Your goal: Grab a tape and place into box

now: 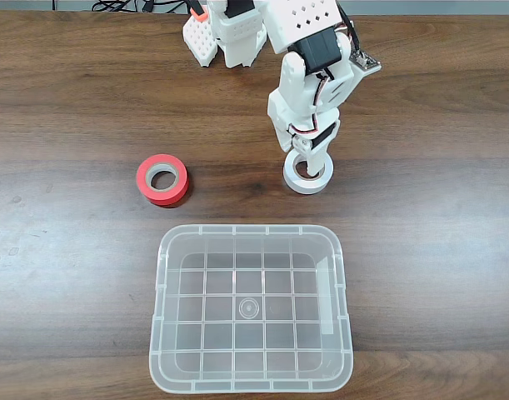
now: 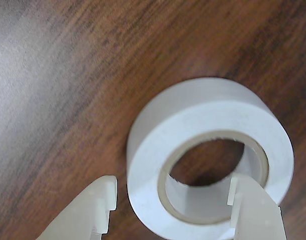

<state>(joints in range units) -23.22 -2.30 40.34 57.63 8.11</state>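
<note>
White end effector (image 2: 170, 200) apart, straddling the small white ring-shaped tape roll's (image 2: 210, 150) wall, seemingly ungripped; clear plastic box (image 1: 252, 385) unfilled.

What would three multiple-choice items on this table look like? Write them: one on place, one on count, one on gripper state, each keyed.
1. Where does the small white ring-shaped roll of tape lie?
A. inside the bin
B. on the wooden table
C. on top of the red roll

2. How many tape rolls lie on the table?
A. one
B. two
C. three

3. How does the white two-finger gripper stand?
A. open, astride the roll's wall
B. shut, lifting the roll
C. open, inside the bin

Key: B, wood shows through its hole; B, the white roll and the red roll with a grey core; A, one finger sits in the hole, one outside. The large clear plastic rectangular bin holds nothing.
</note>
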